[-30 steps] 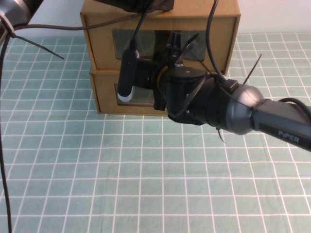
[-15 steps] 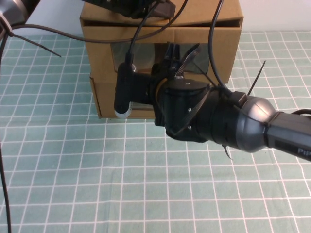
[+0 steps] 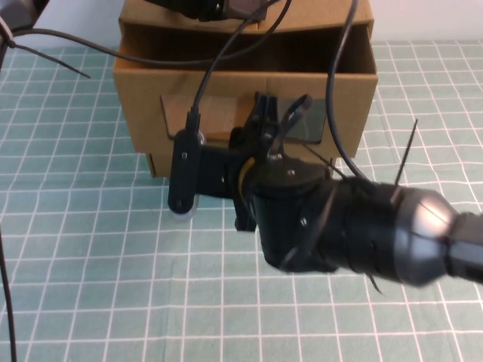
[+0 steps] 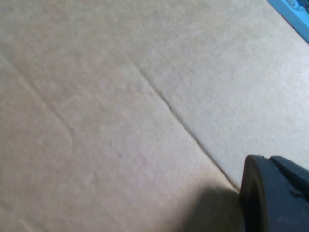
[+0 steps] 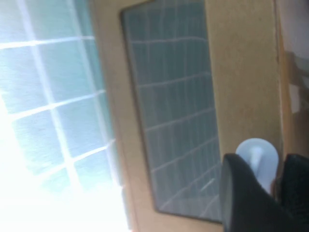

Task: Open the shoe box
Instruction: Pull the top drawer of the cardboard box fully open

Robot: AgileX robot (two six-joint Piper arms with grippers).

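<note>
- The shoe box (image 3: 139,105) is the top one of two stacked cardboard boxes, at the far middle of the table. Its drawer sticks out toward the robot, and there's a dark gap open behind the front panel.
- The front panel has a clear window (image 5: 174,96), with a small white knob (image 5: 258,152) just beside it.
- The right gripper (image 3: 279,105) is right up against that front panel. In its wrist view the fingers (image 5: 241,193) sit on either side of the knob, clamped on it.
- The lower box (image 3: 157,162) peeks out underneath, and its front sits further back.
- The left gripper (image 3: 207,7) is on top of the shoe box at the far edge. Its wrist view is just cardboard and one black fingertip (image 4: 275,193), so I can't tell if it's apart or together.
- Everything's on a green grid mat (image 3: 90,264).
</note>
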